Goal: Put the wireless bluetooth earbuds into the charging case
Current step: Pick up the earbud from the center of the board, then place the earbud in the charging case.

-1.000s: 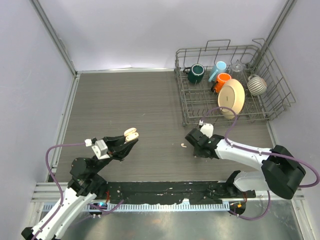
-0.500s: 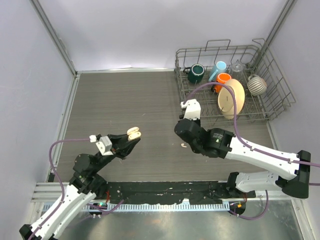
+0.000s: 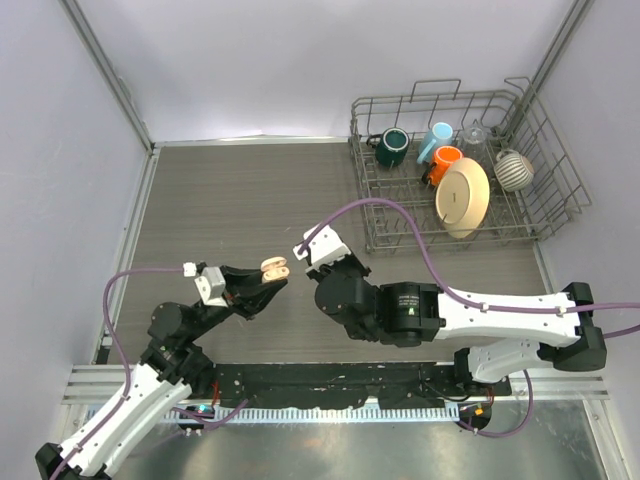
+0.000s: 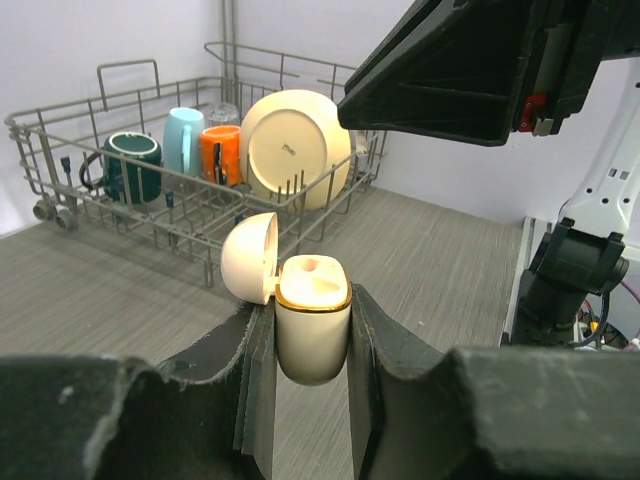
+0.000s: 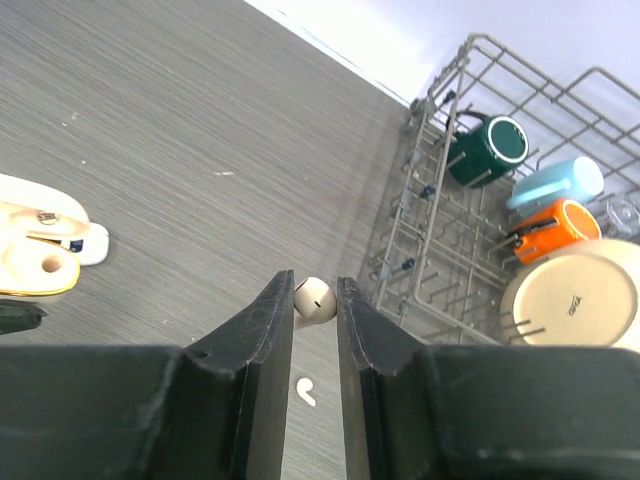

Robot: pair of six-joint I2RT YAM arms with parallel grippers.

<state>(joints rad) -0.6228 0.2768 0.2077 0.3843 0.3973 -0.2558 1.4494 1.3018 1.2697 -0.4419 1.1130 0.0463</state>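
Note:
My left gripper [image 4: 312, 345] is shut on the cream charging case [image 4: 312, 325] and holds it upright above the table, lid hinged open to the left. The top view shows the case [image 3: 273, 267] at that gripper's tip, left of centre. My right gripper [image 5: 315, 295] is shut on one white earbud [image 5: 316, 300], pinched between the fingertips high over the table. The open case [image 5: 30, 268] shows at the left edge of the right wrist view, apart from the earbud. A second earbud [image 5: 305, 392] lies on the table below. In the top view the right arm hides both earbuds.
A wire dish rack [image 3: 455, 170] stands at the back right with a green mug [image 3: 392, 146], a blue cup [image 3: 436, 139], an orange cup [image 3: 445, 160], a cream plate [image 3: 462, 197] and a striped mug [image 3: 514, 169]. The right arm [image 3: 400, 310] stretches across the table's front centre.
The right arm has swung left from beside the rack and risen with an earbud in its grip, ending close to the case. The left gripper has shifted slightly right with the case.

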